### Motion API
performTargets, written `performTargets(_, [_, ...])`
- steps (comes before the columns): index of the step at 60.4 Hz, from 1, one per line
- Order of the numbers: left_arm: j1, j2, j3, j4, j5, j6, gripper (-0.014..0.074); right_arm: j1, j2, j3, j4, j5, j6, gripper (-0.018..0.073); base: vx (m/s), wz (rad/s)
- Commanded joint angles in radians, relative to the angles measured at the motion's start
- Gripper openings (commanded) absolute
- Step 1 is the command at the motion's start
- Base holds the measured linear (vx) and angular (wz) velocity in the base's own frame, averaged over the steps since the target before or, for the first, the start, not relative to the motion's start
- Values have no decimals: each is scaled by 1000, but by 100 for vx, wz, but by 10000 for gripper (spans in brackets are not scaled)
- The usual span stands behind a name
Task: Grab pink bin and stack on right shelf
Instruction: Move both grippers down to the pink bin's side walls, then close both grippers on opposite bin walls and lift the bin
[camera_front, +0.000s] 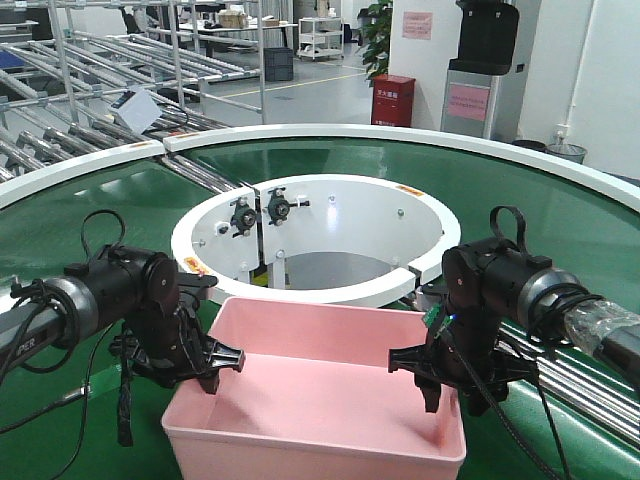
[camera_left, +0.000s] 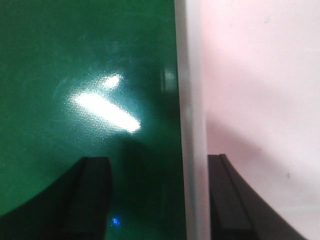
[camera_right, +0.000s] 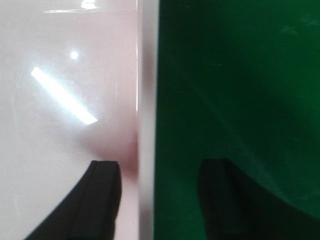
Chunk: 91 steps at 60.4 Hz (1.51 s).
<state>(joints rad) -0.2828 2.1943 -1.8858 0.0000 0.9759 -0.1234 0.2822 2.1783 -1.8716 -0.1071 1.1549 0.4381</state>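
The pink bin (camera_front: 320, 390) sits on the green belt (camera_front: 90, 225) at the front centre. My left gripper (camera_front: 215, 372) is open and straddles the bin's left wall. In the left wrist view (camera_left: 157, 200) one finger is over the belt and the other is inside the bin (camera_left: 260, 100), close to its rim. My right gripper (camera_front: 450, 400) is open and straddles the bin's right wall. In the right wrist view (camera_right: 160, 200) one finger is inside the bin (camera_right: 75, 125) and the other is over the belt. The right shelf is out of view.
A white ring housing (camera_front: 310, 215) stands just behind the bin inside the curved conveyor. Pipe-frame roller racks (camera_front: 90, 70) fill the back left. A red box (camera_front: 393, 100) and a grey stand (camera_front: 475, 95) are at the back right.
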Motion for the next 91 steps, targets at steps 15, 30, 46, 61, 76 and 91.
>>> performTargets(15, [-6, -68, -35, 0, -42, -13, 187, -3, -59, -30, -18, -8, 12, 66, 0, 0])
performTargets(30, [-6, -74, -35, 0, -38, -11, 103, -3, -59, -30, -9, -5, 12, -15, 0, 0])
performTargets(46, [-6, -201, -35, 10, 50, -87, 101, -3, -170, -30, -19, 37, 12, -11, 0, 0])
performTargets(61, [-68, -404, 94, 143, 121, -303, 101, 19, -311, -27, -37, 94, -50, -9, 0, 0])
performTargets(76, [-216, -707, 405, 338, 23, -541, 101, 129, -422, -4, -117, 123, -55, -9, 0, 0])
performTargets(91, [-285, -907, 654, 342, -90, -587, 102, 195, -598, 276, -126, -34, -10, -9, 0, 0])
